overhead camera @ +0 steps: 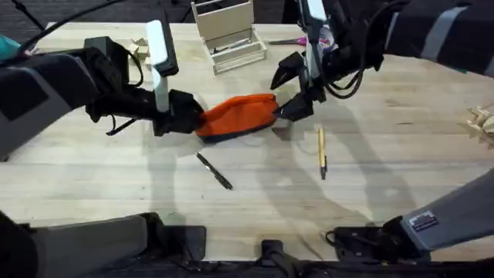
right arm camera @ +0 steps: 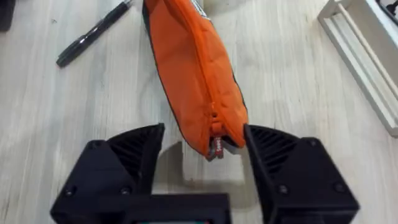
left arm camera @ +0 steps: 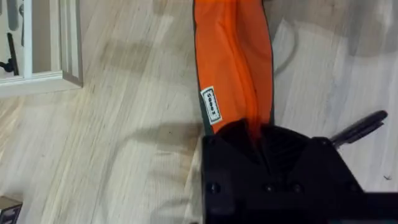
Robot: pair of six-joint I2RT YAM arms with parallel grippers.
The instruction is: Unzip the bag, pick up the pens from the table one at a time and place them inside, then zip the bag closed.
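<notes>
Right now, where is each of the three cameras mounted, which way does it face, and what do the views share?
Overhead: above the arm bases, looking down and forward over the table; both arms show.
Left wrist: on the left arm, looking along the bag; the left claw is shut on its end.
Right wrist: on the right arm, facing the bag's zipper pull; the right claw is open around it.
Shared: all three show the orange bag; the black pen also shows overhead.

zipped orange bag (overhead camera: 239, 116), two loose pens (overhead camera: 214, 171)
</notes>
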